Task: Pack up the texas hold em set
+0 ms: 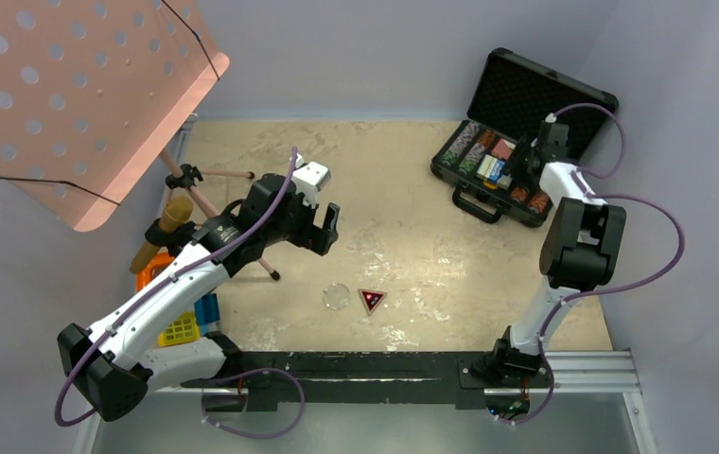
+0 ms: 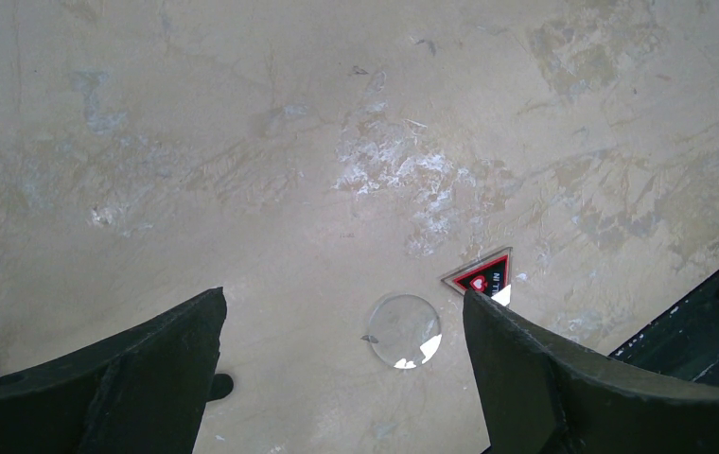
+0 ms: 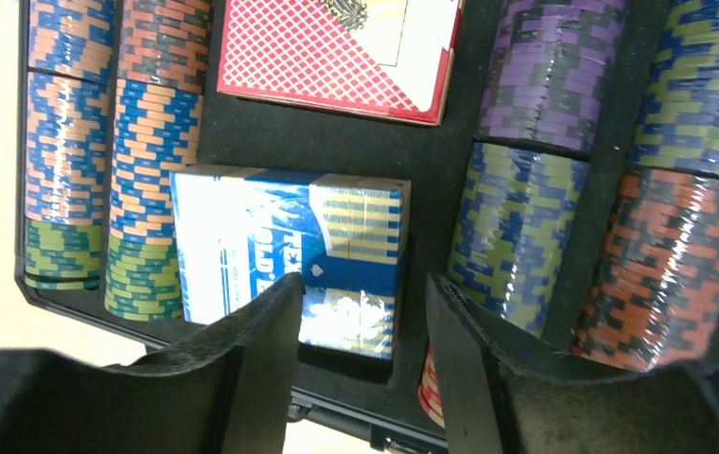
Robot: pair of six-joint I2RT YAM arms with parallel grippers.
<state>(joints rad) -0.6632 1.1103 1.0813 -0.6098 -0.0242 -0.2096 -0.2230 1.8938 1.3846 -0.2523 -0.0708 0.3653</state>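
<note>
The black briefcase (image 1: 537, 95) stands open at the back right, with rows of coloured chips (image 3: 526, 227) in foam. The red deck (image 3: 337, 57) and the blue deck (image 3: 289, 246) lie in its middle slots. My right gripper (image 3: 363, 284) hovers over the case (image 1: 529, 163), part open and empty, just above the blue deck's near end. The clear button (image 2: 403, 330) and the dark triangular marker (image 2: 483, 275) lie side by side on the table (image 1: 337, 297). My left gripper (image 2: 344, 298) is wide open above them (image 1: 323, 227). No blue or orange button shows.
The pink music stand (image 1: 81, 95) overhangs the left side, its tripod legs (image 1: 233, 213) beside my left arm. The yellow crate (image 1: 181, 329) and the blue crate (image 1: 206, 307) sit at the left under that arm. A black rail (image 1: 356, 364) runs along the near edge.
</note>
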